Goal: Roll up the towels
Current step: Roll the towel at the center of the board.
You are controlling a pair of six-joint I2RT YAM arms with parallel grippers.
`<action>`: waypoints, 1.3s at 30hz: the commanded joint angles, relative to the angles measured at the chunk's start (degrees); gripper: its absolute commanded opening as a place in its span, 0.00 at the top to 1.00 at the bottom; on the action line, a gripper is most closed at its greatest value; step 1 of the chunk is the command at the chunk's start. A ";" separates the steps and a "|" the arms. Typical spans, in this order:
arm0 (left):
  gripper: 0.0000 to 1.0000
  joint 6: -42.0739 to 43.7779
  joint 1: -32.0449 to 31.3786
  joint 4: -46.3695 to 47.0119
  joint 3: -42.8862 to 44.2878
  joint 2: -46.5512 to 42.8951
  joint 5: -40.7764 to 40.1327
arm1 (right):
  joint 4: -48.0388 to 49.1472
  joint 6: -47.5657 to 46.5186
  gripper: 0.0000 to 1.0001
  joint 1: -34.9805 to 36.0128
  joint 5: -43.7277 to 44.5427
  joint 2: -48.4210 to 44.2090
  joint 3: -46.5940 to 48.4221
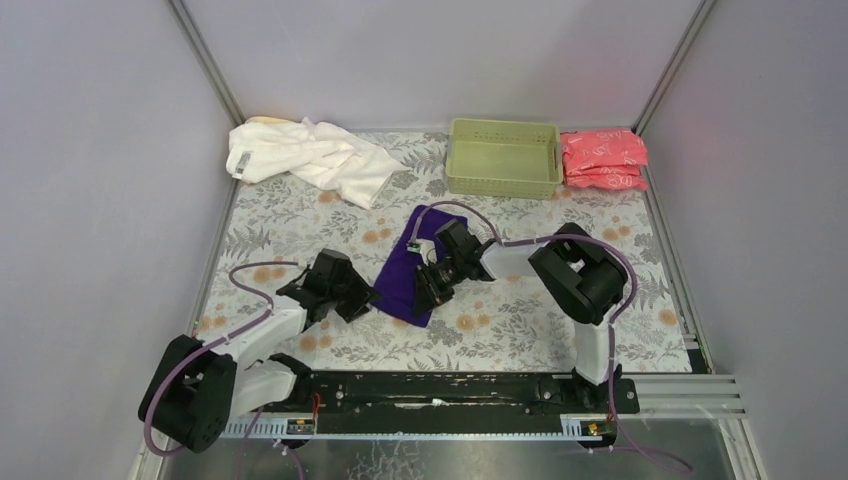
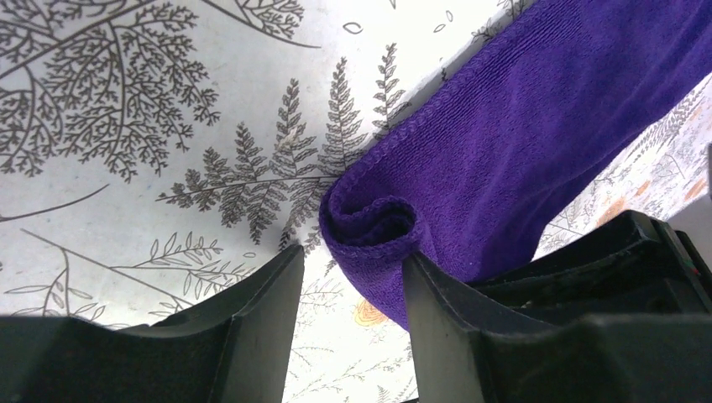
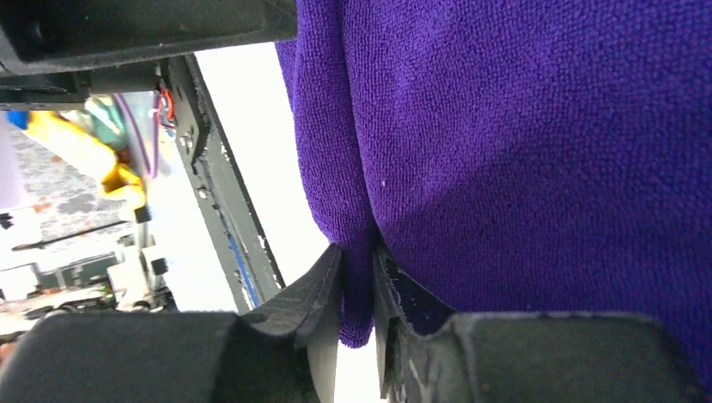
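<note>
With the small dark purple terry towel (image 1: 405, 270) lying in the middle of the fern-printed worktop (image 1: 300, 215), the right arm's fingers (image 3: 319, 285) pinched on its edge fold and the left arm's fingers (image 2: 260, 311) parted around its curled corner, the roll likely needs both ends advanced evenly and snugly.

Top camera looks down from the near side over the whole table (image 1: 300, 215); both wrist cameras closely face the purple towel (image 1: 400, 285).
</note>
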 commanded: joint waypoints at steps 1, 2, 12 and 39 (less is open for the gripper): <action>0.53 0.17 0.17 0.92 -2.03 2.20 -3.52 | -6.04 -6.10 0.71 0.49 8.18 -6.43 1.18; 0.53 0.30 0.17 0.96 -2.11 2.62 -3.54 | -7.23 -7.50 0.68 1.13 9.98 -7.81 1.22; 0.55 1.49 0.17 1.23 -1.76 5.09 -2.96 | -15.31 -18.45 0.52 10.10 33.00 -19.83 2.63; 0.56 3.16 0.17 0.97 -0.86 7.66 -2.58 | -13.92 -31.35 0.60 23.55 51.88 -6.51 4.19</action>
